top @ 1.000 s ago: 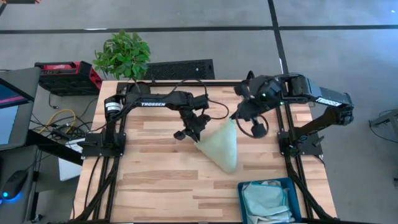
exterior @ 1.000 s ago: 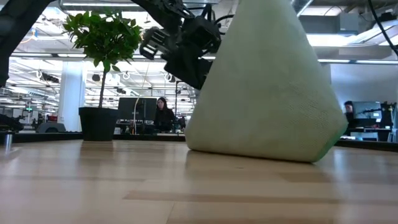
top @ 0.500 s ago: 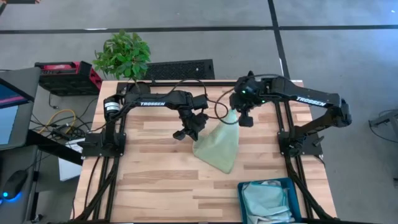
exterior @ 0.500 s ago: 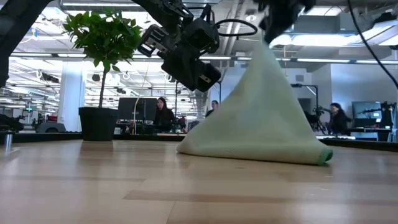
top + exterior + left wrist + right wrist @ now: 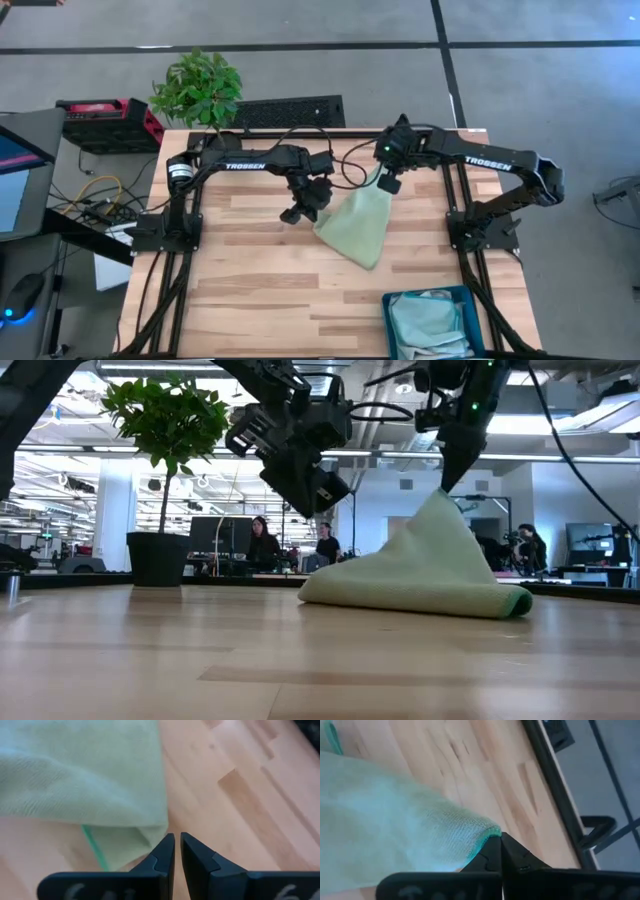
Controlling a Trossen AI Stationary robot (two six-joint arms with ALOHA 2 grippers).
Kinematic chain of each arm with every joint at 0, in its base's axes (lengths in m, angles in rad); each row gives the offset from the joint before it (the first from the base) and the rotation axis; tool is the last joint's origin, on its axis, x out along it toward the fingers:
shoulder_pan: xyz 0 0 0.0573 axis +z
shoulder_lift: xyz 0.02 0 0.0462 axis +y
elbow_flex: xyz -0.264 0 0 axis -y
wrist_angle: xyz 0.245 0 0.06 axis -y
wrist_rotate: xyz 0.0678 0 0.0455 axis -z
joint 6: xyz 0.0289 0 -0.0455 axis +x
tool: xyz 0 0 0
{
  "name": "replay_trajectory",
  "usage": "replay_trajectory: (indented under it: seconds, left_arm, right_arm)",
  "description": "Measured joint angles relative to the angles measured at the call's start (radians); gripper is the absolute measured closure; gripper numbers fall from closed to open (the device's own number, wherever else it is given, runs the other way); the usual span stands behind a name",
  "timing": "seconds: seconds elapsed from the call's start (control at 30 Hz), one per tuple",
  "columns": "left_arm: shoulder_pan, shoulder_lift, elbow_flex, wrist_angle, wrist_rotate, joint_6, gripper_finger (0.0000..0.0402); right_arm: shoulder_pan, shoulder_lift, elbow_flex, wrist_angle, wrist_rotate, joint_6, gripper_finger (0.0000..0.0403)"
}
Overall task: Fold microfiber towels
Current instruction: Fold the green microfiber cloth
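A light green microfiber towel lies mostly on the wooden table, and one corner rises to my right gripper, which is shut on it. In the low view the towel forms a low tent under that gripper. My left gripper hovers above the table, just off the towel's left edge. Its fingers are shut and empty. The towel's near corner lies beside them and shows two layers. My right gripper pinches the towel's far corner, at its green hemmed edge, between its two fingertips. The fingers come from above, slanting down. That corner is held up off the table. The rest of the towel slopes down from it and lies on the table.
A teal bin with folded cloths inside stands at the table's near right corner. A potted plant stands on the table's far left corner. Bare wood lies on the near left. People sit in the room beyond the table.
My right gripper has gone down and toward the table's far side, still shut on the towel's corner. The towel, which stood as a tall cone, has sunk into a low tent, and more of it has settled flat on the table.
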Motion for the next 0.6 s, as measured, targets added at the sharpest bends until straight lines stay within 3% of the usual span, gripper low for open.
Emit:
replay_trajectory:
  seconds: [0.13,0.3,0.6]
  left_arm:
    - [0.000,0.000,0.000,0.004,-0.065,-0.023,0.0381]
    - [0.000,0.000,0.000,0.004,-0.076,-0.025,0.0381]
    - [0.000,0.001,0.000,0.004,-0.077,-0.049,0.0381]
  right_arm:
    - [-0.001,0.000,-0.015,0.004,-0.003,0.053,0.0387]
    - [0.000,0.000,-0.016,0.017,-0.002,0.114,0.0361]
    - [0.005,0.000,-0.015,0.017,0.014,0.181,0.0270]
